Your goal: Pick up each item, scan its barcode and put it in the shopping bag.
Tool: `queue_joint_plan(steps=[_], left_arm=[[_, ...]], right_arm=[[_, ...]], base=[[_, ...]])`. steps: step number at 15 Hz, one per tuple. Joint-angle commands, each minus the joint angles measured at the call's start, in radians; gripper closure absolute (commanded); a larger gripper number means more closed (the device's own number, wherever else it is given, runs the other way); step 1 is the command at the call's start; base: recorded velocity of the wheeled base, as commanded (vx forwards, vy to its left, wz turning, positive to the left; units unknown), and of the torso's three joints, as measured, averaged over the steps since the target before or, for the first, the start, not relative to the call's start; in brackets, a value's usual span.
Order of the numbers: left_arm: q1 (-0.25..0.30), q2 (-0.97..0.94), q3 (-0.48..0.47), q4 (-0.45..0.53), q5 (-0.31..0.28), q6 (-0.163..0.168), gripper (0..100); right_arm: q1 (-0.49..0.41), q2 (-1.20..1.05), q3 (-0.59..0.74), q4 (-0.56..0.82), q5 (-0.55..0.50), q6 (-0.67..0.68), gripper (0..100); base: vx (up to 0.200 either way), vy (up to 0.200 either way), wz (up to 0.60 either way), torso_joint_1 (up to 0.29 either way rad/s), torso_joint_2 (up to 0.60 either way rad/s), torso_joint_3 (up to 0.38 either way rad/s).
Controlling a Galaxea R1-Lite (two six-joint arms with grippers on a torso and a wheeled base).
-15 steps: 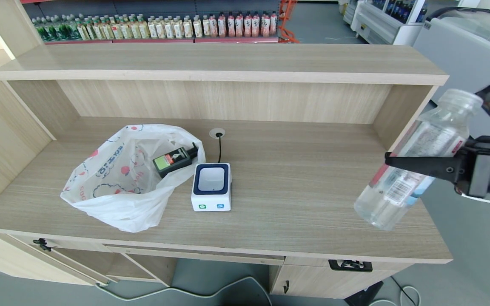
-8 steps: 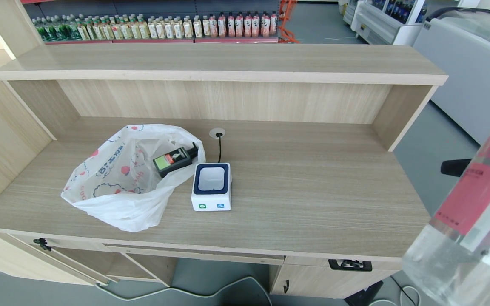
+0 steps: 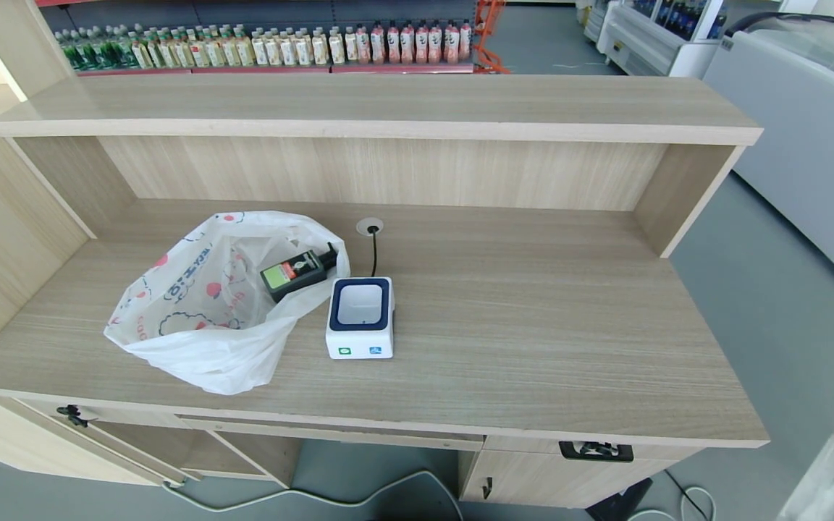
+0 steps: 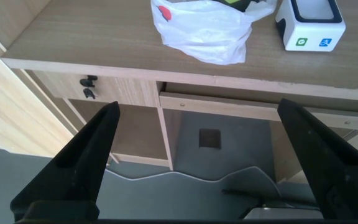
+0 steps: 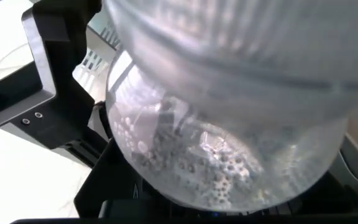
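Off the counter's (image 3: 533,325) right, right claw (image 5: 229,74) clamps bottle (image 5: 229,162) lengthwise toward wrist; left claw (image 4: 199,107) apart.

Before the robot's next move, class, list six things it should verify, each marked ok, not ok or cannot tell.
1. Bottle held in right gripper: ok.
2. Bottle over scanner: not ok, it is past the counter's right end.
3. Barcode facing scanner: cannot tell.
4. Scanner window uncovered: ok.
5. Shopping bag mouth open: ok.
6. Left gripper open, clear of bag: ok.
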State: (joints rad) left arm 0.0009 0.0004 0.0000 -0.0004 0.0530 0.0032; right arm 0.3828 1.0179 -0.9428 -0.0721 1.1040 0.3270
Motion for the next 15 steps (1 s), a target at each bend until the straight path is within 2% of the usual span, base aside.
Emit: queue_joint_plan(steps=[1,5,8,15], left_arm=[[0.001,0.0,0.0,-0.001,0.001,0.0,0],[0.001,0.0,0.0,0.0,0.001,0.0,0],[0.001,0.0,0.0,-0.001,0.001,0.0,0],[0.001,0.0,0.0,-0.001,0.001,0.0,0]], right_arm=[[0.013,-0.002,-0.028,0.018,0.0,0.0,100],[0.056,-0.01,-0.094,0.112,0.0,0.0,100],[0.056,-0.001,-0.145,0.175,-0.001,0.0,100],[0.051,-0.022,-0.119,0.196,-0.003,0.0,100]], base=[[0.0,0.0,0.0,0.0,0.0,0.0],[0.0,0.0,0.0,0.0,0.0,0.0],[0.0,0.0,0.0,0.0,0.0,0.0],[0.0,0.0,0.0,0.0,0.0,0.0]])
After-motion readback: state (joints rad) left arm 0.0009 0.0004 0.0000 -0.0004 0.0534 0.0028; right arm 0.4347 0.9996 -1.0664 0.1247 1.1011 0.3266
